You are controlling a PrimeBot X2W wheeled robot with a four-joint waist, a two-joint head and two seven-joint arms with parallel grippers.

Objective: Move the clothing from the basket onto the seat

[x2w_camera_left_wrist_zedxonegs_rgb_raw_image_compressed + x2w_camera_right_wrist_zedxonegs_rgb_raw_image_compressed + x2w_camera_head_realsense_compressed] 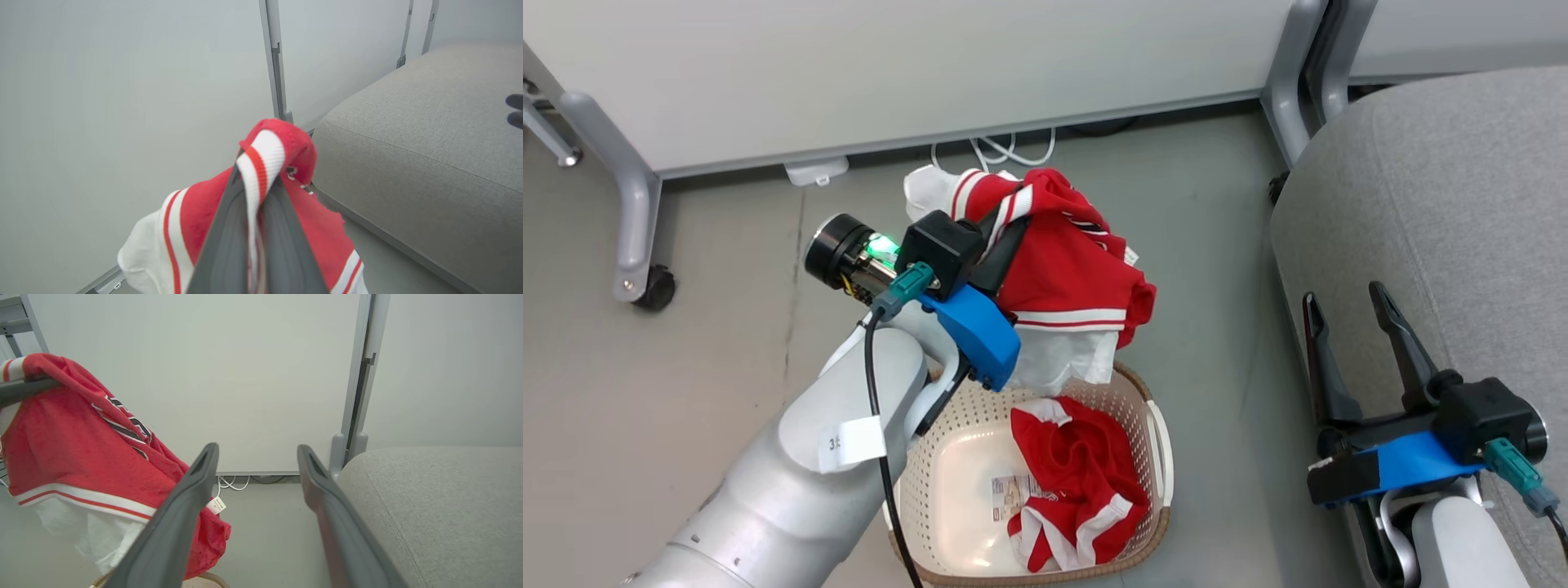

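Observation:
My left gripper (1011, 214) is shut on a red jersey (1070, 261) with white panels and striped trim, holding it in the air above the basket's far end. In the left wrist view the gripper (257, 175) pinches a striped fold of the jersey (204, 204). Red shorts (1078, 482) lie crumpled in the cream perforated basket (964, 490) on the floor. The grey seat (1462, 204) is at the right. My right gripper (1342, 294) stands open beside the seat's edge, nothing between its fingers (192, 486). The jersey (73, 449) hangs to its left, the seat (441, 498) to its right.
A white partition panel (915, 65) on grey legs with a caster (654, 287) runs along the far side. White cables (1005, 151) lie on the floor under it. Another grey leg (1286, 90) stands between the panel and the seat. Bare grey floor lies between basket and seat.

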